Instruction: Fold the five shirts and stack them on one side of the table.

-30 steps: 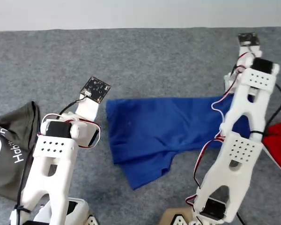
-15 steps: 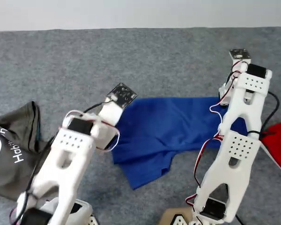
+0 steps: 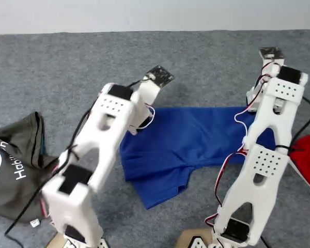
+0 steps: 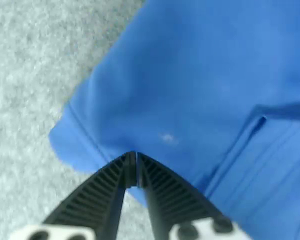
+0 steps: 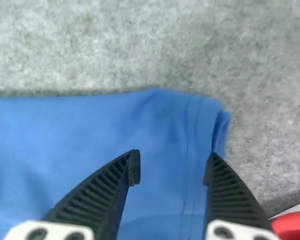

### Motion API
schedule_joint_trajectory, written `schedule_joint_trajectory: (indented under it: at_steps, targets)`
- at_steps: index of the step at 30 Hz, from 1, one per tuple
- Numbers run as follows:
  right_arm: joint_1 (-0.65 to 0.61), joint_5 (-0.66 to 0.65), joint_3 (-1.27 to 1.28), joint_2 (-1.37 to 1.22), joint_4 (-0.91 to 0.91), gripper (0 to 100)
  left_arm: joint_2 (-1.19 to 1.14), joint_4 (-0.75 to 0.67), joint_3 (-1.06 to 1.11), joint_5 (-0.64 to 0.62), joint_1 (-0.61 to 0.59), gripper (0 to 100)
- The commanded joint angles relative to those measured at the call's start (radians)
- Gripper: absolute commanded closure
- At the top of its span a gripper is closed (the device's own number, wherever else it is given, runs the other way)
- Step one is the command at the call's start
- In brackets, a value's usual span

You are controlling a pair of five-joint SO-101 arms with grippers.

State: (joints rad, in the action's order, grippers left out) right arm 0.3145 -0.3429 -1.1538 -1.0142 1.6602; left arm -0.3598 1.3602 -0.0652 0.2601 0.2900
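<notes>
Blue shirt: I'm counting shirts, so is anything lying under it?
Grey table cover shows around the blue shirt, with nothing poking out from beneath. Anything flat under it is covered; the right arm hides its end near the red shirt.

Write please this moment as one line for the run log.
left tool: shut, over blue shirt edge | right tool: open, over opposite hem | shirt: lying on grey table

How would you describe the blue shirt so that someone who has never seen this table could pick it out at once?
Start at the grey table; near its middle, between the left arm and the right arm, lies the blue shirt. It is the only one spread out; the dark grey shirt and the red shirt sit off to either side.
</notes>
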Motion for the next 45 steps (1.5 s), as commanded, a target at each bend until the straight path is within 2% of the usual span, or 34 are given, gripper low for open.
schedule_joint_trajectory:
  at_steps: [1,6,16,20,25,29,36,45]
  targets:
    - [0.021,-0.011,-0.049,0.022,0.01,77.9,-0.146,0.058,-0.14,0.011,-0.002,98]
    - [0.025,-0.012,-0.049,0.022,0.01,77.9,-0.328,0.147,-0.286,0.015,-0.005,98]
    - [0.113,-0.087,-0.063,0.022,0.001,77.9,-0.551,0.325,-0.556,0.025,-0.14,98]
    - [0.116,-0.094,-0.12,0.022,0.021,77.9,-0.583,0.353,-0.63,0.025,-0.133,98]
    - [0.085,-0.092,-0.247,0.024,0.139,77.9,-0.583,0.394,-0.736,0.018,-0.084,98]
    - [0.082,-0.091,-0.249,0.051,0.139,77.9,-0.552,0.394,-0.783,0.017,-0.054,98]
    - [0.076,-0.091,0.015,0.217,0.139,77.9,-0.419,0.393,-0.782,0.017,-0.005,98]
    - [0.065,-0.089,0.411,0.441,0.136,77.9,-0.374,0.394,-0.76,0.015,-0.011,98]
